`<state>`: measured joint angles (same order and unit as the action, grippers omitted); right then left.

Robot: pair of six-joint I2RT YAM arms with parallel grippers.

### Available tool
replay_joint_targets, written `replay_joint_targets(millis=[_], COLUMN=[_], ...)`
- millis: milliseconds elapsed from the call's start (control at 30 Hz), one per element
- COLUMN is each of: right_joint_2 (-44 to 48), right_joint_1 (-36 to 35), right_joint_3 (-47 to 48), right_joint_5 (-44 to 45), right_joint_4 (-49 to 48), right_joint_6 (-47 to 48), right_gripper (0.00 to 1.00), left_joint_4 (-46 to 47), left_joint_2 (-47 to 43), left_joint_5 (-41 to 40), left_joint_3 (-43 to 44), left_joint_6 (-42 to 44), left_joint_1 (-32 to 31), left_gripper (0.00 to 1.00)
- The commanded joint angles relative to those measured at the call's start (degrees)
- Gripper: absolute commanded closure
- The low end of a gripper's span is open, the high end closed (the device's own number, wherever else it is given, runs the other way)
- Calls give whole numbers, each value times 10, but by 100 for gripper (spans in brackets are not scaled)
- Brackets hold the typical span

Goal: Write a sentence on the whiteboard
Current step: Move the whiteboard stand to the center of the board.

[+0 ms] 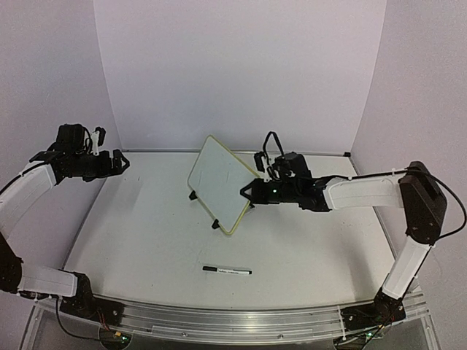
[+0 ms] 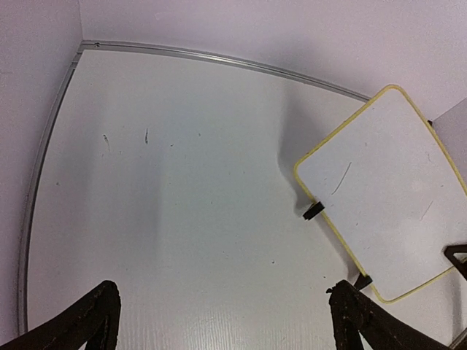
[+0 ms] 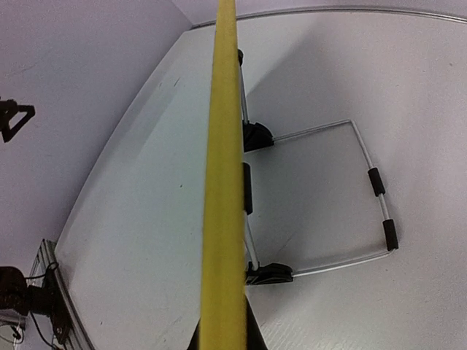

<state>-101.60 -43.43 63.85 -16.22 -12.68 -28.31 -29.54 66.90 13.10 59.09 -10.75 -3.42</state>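
Holding with the right fingers, pressed tight together on the pale yellow rim of the whiteboard, at the edge nearest that arm. Seen from the right wrist as a yellow bar rising straight up out of the grip. Probably pinched there to turn and move the board into place.

Spreading the left fingers fully apart, with nothing between them, raised well off to the left of the board. Likely left free to fetch the pen.

Leaning back from the right fingers on 2 black clip feet and a wire stand, both down on the tabletop. No sentence on the white face yet, only 2 faint stray strokes visible from the left wrist.

Lying flat and loose: 1 marker, closer to the arm bases than either pair of fingers, roughly between them and touched by neither.

Judged as the very start: board gripped, writing not begun. Next, presumably, a turn and leftward shift of the board with the right fingers, before any reach down to the marker, thin, low and apt to roll away from a sloppy pinch.
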Motion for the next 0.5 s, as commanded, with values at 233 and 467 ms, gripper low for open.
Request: replay_joint_targets(millis=[233, 467], right_joint_2=[-51, -52], right_joint_1=[0, 0], right_joint_3=[103, 140], right_joint_5=[-241, -234], right_joint_4=[165, 253], right_joint_6=[141, 208], right_gripper=[100, 100], left_joint_4=[43, 97], left_joint_2=[-39, -44], left_joint_5=[102, 34], left_joint_3=[-38, -122], left_joint_6=[-80, -127], left_joint_1=[0, -77], left_gripper=[1, 3])
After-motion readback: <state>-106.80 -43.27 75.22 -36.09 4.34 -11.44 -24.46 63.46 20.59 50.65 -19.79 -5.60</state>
